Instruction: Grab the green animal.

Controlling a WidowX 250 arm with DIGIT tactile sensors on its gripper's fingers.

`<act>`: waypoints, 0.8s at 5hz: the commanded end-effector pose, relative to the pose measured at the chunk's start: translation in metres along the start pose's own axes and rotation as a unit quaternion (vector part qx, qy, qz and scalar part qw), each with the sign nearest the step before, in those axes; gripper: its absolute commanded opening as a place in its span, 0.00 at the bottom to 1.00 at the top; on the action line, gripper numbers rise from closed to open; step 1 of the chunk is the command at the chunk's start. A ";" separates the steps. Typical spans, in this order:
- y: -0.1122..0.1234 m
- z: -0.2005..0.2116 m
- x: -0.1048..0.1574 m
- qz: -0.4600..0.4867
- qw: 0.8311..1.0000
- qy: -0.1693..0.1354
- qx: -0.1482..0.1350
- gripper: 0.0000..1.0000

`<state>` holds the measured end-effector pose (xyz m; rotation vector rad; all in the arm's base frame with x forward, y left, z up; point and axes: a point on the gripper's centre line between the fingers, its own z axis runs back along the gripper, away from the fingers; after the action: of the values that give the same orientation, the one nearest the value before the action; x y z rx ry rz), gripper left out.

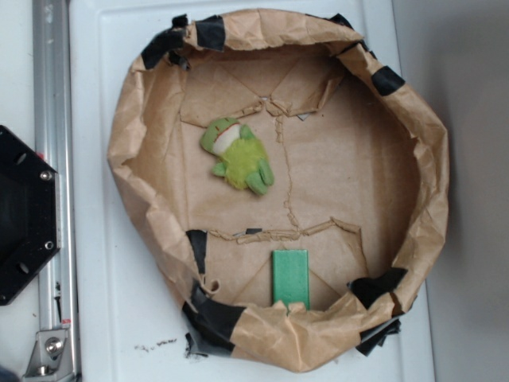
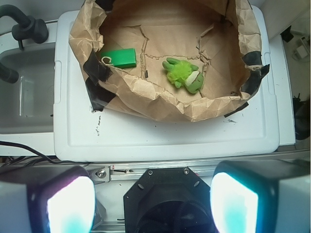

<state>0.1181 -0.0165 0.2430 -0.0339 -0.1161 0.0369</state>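
While the fingers (image 2: 70,204) stand wide apart with nothing between them, they hover over the black base (image 2: 165,204), well short of the paper bowl (image 2: 155,104). The frog (image 2: 184,76) lies on the bowl's brown floor, near its middle, head toward the near rim in the wrist view. A flat green block (image 1: 290,277) rests apart from it against the crumpled wall. The bowl sits on a white tabletop (image 2: 170,133), black tape (image 1: 211,32) patching its rim.

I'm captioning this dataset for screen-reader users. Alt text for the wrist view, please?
A green plush frog lies inside a crumpled brown paper enclosure on a white surface, apart from a green block. The open gripper is far back, its fingers framing the bottom edge.
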 end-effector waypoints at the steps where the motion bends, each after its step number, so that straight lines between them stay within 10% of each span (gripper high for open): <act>1: 0.000 0.000 0.000 0.000 1.000 0.000 0.000 1.00; 2: 0.023 -0.020 0.034 -0.061 0.995 -0.067 0.029 1.00; 4: 0.067 -0.085 0.090 -0.097 0.993 -0.054 0.038 1.00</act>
<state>0.2137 0.0478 0.1588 0.0414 -0.1917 -0.1608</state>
